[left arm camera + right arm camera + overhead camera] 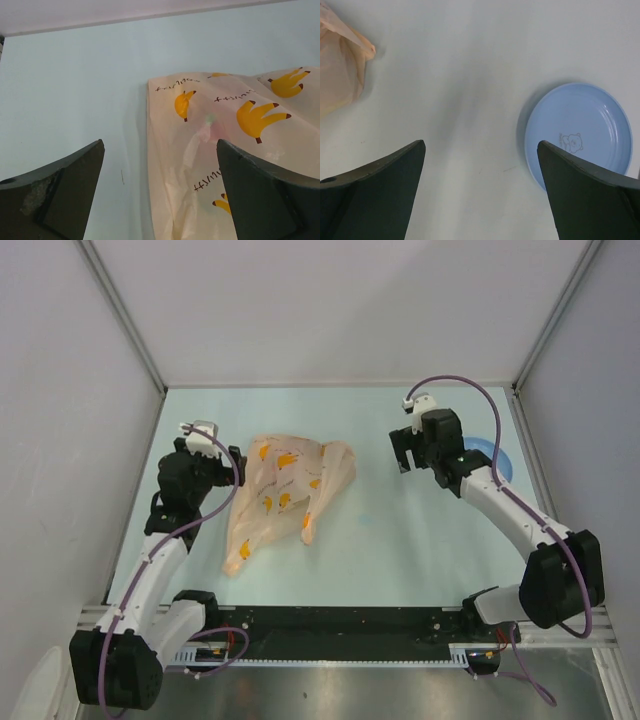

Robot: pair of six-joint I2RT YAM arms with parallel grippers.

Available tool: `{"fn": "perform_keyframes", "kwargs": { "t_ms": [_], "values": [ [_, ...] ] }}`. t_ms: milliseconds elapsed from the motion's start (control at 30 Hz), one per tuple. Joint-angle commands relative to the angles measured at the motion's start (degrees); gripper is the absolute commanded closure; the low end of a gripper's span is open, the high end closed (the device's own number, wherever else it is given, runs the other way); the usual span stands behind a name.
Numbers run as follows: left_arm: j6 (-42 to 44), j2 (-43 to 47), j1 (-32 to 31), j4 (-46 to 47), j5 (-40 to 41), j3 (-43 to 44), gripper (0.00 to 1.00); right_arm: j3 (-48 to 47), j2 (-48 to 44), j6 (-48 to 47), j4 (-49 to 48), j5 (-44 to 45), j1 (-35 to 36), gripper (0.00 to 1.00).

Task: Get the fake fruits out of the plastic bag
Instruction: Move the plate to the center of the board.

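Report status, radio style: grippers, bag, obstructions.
Left gripper open over edge of plastic bag. Right gripper open, empty, near blue plate. Bag lies on table, nothing out yet. Path clear.

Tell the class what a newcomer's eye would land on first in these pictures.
The peach-orange plastic bag with banana prints stands out first, lying crumpled left of centre, beside the open left gripper. Next comes the round blue plate at the right, by the open right gripper.
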State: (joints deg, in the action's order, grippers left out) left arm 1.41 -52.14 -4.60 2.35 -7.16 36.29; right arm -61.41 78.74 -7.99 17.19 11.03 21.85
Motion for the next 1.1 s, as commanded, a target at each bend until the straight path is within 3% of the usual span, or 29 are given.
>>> {"fn": "perform_keyframes", "kwargs": {
  "t_ms": [0, 200, 533, 833, 1067],
  "values": [
    [-3.43, -0.24, -0.23, 2.13, -0.23, -0.78, 0.0, -1.43, 3.6, -5.36, 1.79, 2.76, 0.13, 0.0],
    [-3.96, -0.07, -0.23, 2.4, -1.36, -1.49, 0.0, -3.01, 4.84, -12.84, 5.66, -9.52, -4.7, 0.02],
    [-0.19, -2.87, -0.23, 1.79, -6.02, -0.17, 0.01, -7.06, 11.43, -11.96, 5.92, -9.44, -12.17, 0.15],
    [0.87, -9.38, -0.23, -3.76, -3.83, 6.33, 0.0, -6.97, 17.06, -15.65, 6.71, -9.36, -15.43, 0.3],
    [-0.53, -9.04, -0.23, -4.54, -0.84, 6.86, 0.0, -7.06, 20.66, -13.81, 5.49, -10.5, -15.52, 0.4]
  ]
}}
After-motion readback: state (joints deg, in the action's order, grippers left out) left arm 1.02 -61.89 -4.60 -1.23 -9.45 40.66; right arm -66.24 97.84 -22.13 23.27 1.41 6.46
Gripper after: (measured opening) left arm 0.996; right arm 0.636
